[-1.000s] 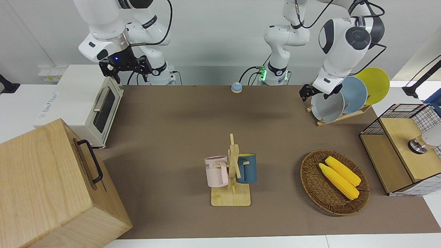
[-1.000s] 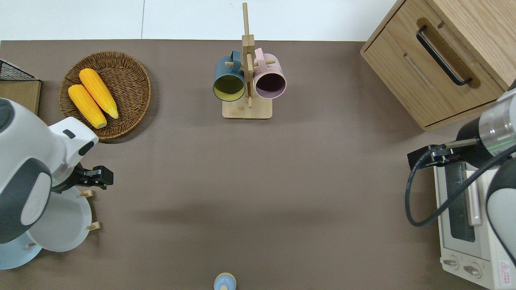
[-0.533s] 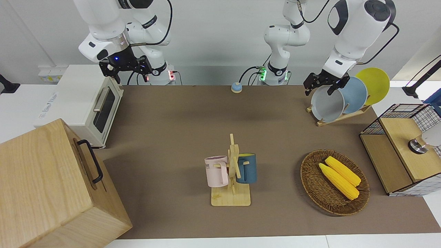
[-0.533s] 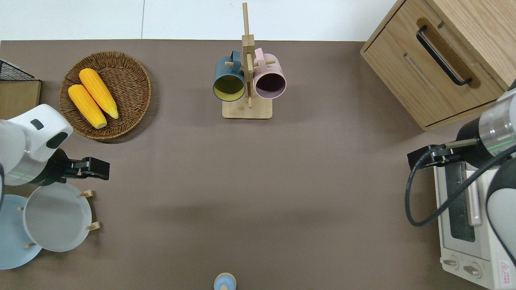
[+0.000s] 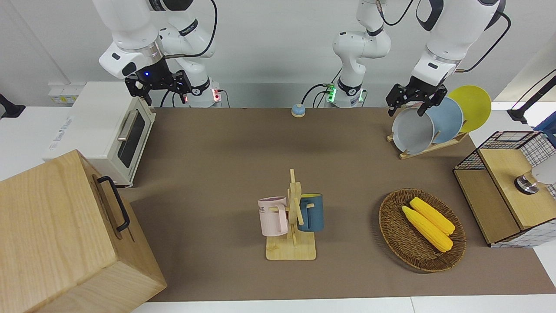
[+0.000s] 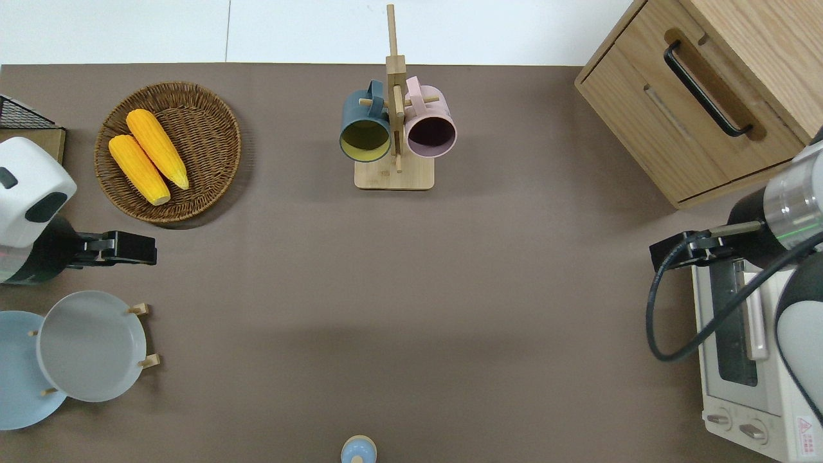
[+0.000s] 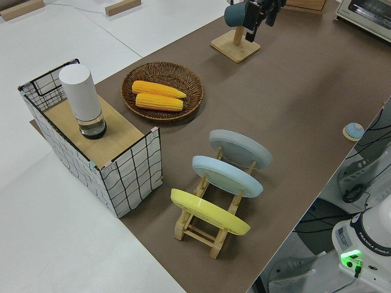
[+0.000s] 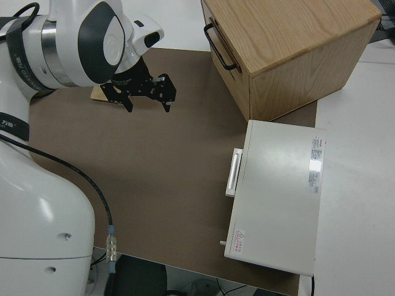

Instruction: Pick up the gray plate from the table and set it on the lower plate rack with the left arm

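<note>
The left gripper [image 6: 128, 248] is up in the air with its jaws apart and nothing in them, over bare table. The gray plate [image 6: 90, 346] stands in the plate rack [image 5: 428, 148], beside the blue plate [image 5: 447, 119]. The right arm is parked.

The left gripper [image 6: 128, 248], which a second ago sits right at the rim of the gray plate [image 6: 90, 345] on the rack [image 5: 428, 146], is now lifted clear of it with open fingers. In the overhead view it hangs over bare table between the plate and the corn basket [image 6: 212, 151]. More of the plate shows from overhead.
</note>
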Robot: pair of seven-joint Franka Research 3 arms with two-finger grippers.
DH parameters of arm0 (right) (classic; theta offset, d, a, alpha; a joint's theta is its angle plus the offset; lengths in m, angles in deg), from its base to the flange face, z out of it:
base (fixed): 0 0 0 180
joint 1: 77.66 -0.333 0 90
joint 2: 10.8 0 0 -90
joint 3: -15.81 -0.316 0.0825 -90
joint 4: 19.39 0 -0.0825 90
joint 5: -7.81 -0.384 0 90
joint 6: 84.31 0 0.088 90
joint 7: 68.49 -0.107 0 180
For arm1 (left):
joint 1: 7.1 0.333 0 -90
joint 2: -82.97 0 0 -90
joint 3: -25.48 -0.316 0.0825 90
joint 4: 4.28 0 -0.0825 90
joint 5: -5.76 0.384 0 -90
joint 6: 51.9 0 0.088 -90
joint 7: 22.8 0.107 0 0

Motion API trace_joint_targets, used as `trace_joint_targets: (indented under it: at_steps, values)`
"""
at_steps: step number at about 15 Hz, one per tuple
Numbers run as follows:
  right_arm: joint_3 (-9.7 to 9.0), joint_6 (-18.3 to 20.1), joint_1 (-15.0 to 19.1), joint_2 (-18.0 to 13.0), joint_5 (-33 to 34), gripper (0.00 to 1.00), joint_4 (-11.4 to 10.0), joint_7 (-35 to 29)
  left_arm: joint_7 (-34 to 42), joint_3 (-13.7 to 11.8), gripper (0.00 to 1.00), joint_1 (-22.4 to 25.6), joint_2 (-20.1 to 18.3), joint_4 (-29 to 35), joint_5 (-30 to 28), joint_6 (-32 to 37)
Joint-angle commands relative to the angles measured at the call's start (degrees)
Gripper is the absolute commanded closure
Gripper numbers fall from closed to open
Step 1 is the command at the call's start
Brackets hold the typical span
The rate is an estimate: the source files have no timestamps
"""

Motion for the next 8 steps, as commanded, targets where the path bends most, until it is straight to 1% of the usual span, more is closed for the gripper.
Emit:
trace_joint_targets:
  at_steps: [1, 5, 7, 8]
  values:
    - [-1.21, 0.6, 1.3, -0.1, 0.3, 0.017, 0.3, -0.7, 0.3, -0.3, 0.01, -0.8, 0.8, -2.0, -0.5, 1.2]
    - [-1.21, 0.6, 1.3, -0.1, 0.4, 0.017, 0.4, -0.7, 0.2, -0.2, 0.00, -0.4, 0.5, -1.8, -0.3, 1.3]
    - [-1.21, 0.6, 1.3, -0.1, 0.3, 0.017, 0.3, -0.7, 0.2, 0.8, 0.01, 0.1, 0.3, -1.7, -0.3, 1.3]
    - [-1.21, 0.6, 1.3, -0.2, 0.3, 0.017, 0.4, -0.7, 0.2, 0.8, 0.01, 0.1, 0.3, -1.7, -0.2, 1.3]
